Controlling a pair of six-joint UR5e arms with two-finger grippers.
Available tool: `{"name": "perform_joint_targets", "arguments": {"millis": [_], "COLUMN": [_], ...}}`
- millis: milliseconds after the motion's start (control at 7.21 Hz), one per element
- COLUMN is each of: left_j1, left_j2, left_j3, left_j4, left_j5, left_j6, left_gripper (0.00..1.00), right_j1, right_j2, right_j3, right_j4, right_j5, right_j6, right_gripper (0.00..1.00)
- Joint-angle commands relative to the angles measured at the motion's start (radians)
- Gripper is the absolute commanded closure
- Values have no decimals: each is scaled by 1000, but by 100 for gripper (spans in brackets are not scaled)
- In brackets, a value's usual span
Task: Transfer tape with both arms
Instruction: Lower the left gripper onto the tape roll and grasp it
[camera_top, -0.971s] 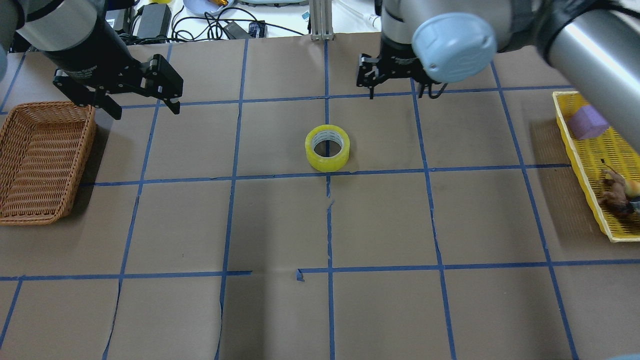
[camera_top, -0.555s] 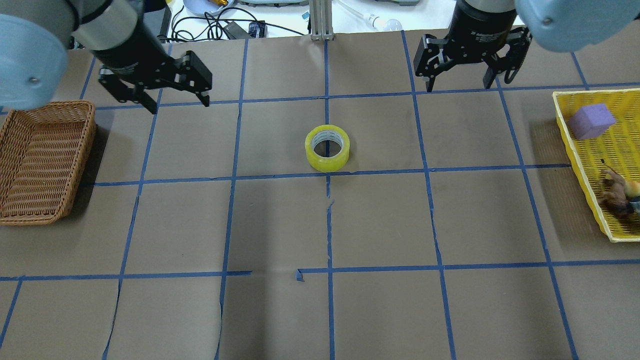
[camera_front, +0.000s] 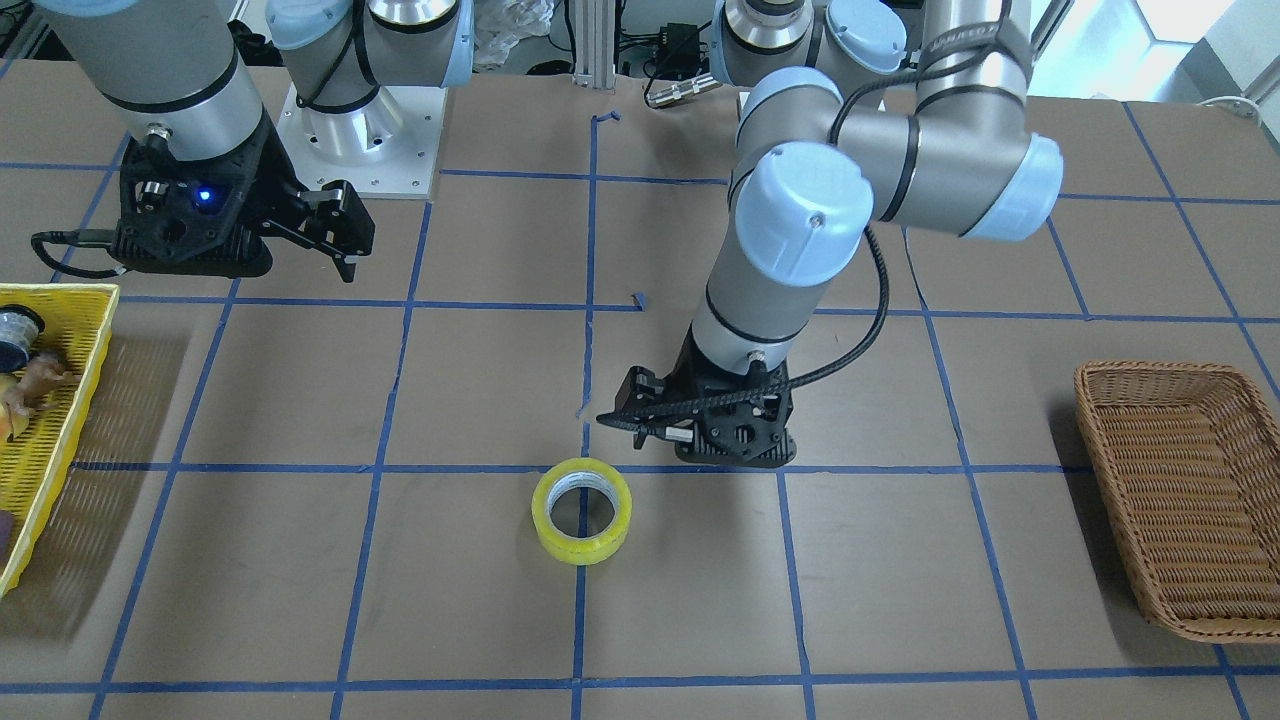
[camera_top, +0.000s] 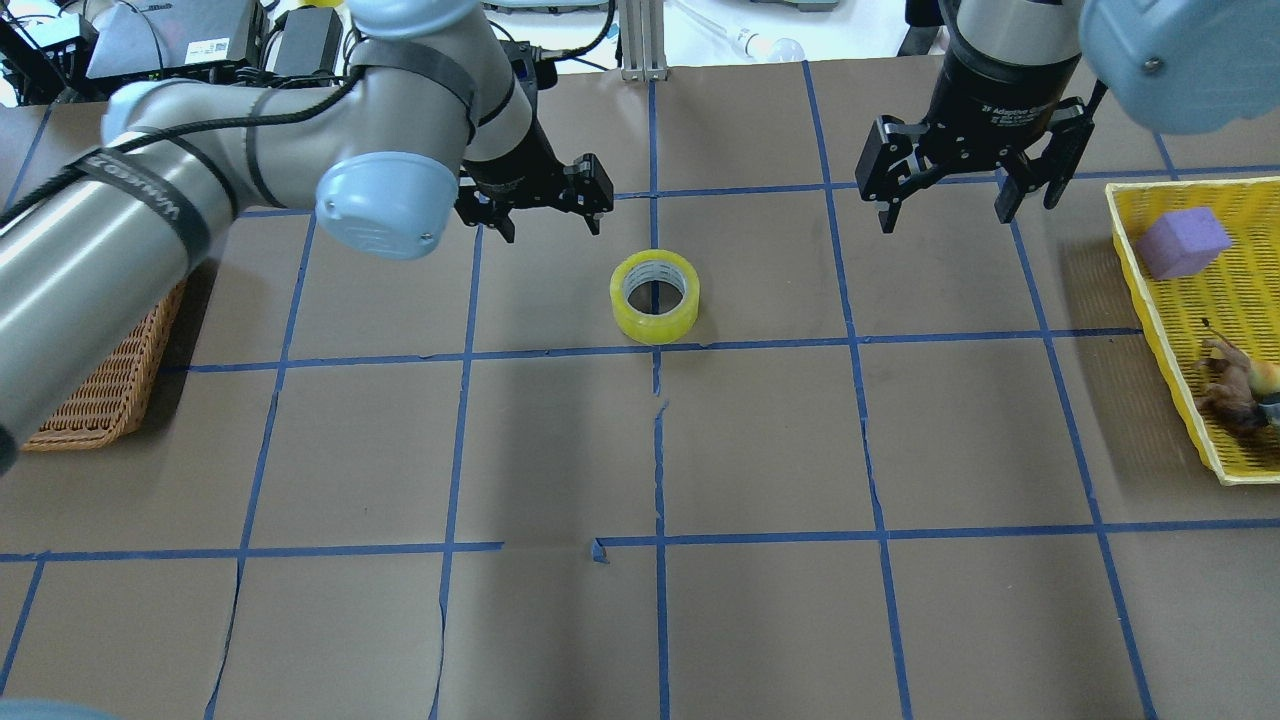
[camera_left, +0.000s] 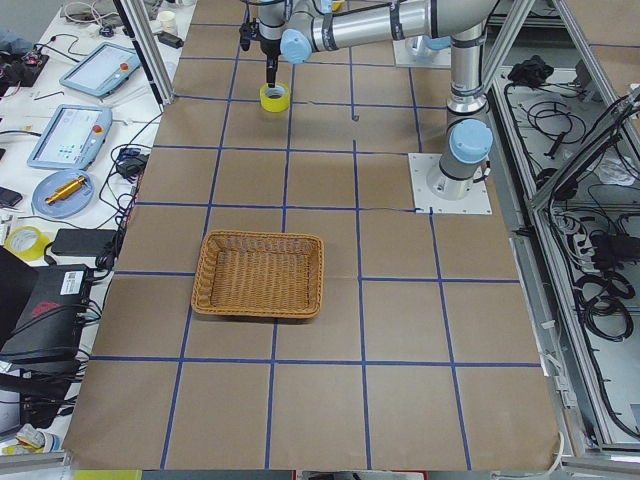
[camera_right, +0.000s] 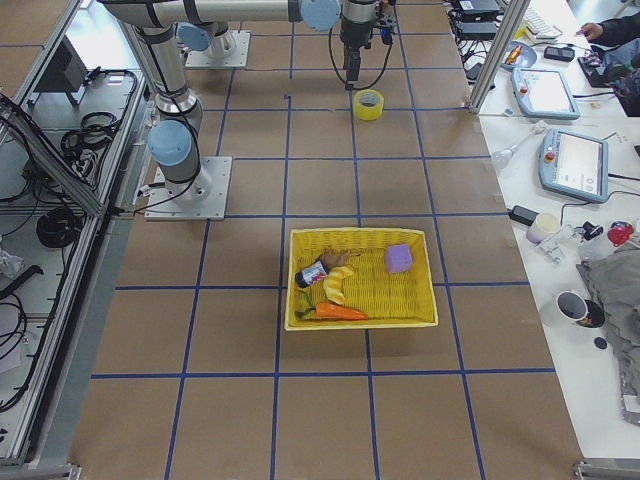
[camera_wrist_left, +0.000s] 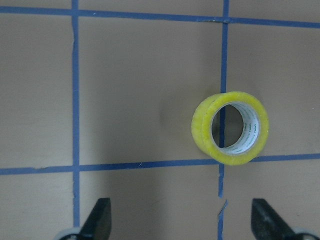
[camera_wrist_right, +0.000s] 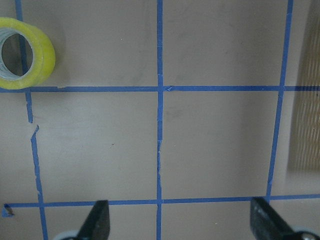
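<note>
The yellow tape roll (camera_top: 655, 326) lies flat on a blue grid line at the table's middle, white core up. It also shows in the front view (camera_front: 581, 545), the left wrist view (camera_wrist_left: 202, 131) and the right wrist view (camera_wrist_right: 46, 56). My left gripper (camera_top: 553, 232) is open and empty, hovering just behind and to the left of the roll. In the left wrist view (camera_wrist_left: 182, 225) the roll lies ahead and to the right of the gap. My right gripper (camera_top: 945, 222) is open and empty, well to the roll's right.
A wicker basket (camera_top: 100, 410) stands at the left edge, partly under my left arm. A yellow mesh tray (camera_top: 1160, 318) at the right edge holds a purple block (camera_top: 1183, 242) and a toy animal (camera_top: 1232, 385). Cables and devices lie beyond the far edge.
My left arm has swung right, from beside the basket to just behind the tape. My right gripper has moved right and a little toward me. Both stay open; the tape has not moved.
</note>
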Motion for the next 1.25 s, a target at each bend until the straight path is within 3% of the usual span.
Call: {"name": "perform_joint_targets", "arguments": {"millis": [0,416,555,693,971,1109], "left_j1": [-40,-55,-72,-95,-95,-91], "left_j2": [-127,-219,-236,-237,-228,-197], "left_j3": [0,0,-12,-23,-26,-20], "left_j4": [114,203,210,214,211,199], "left_j5": [16,17,20,24,30,32], "left_j6": [-44,-115,-145,-141,-143,-129], "left_gripper": [0,3,15,44,91,96], "right_j1": [-2,-2,-3,-2,-3,-2], "right_j2": [-13,-26,-27,-27,-32,-33], "right_j3": [5,6,15,20,45,46], "right_j4": [-1,-8,-9,-36,-54,-55], "right_j5": [4,4,6,6,18,20], "right_j6": [-6,-8,-8,-8,-8,-8], "right_gripper": [0,0,0,0,0,0]}}
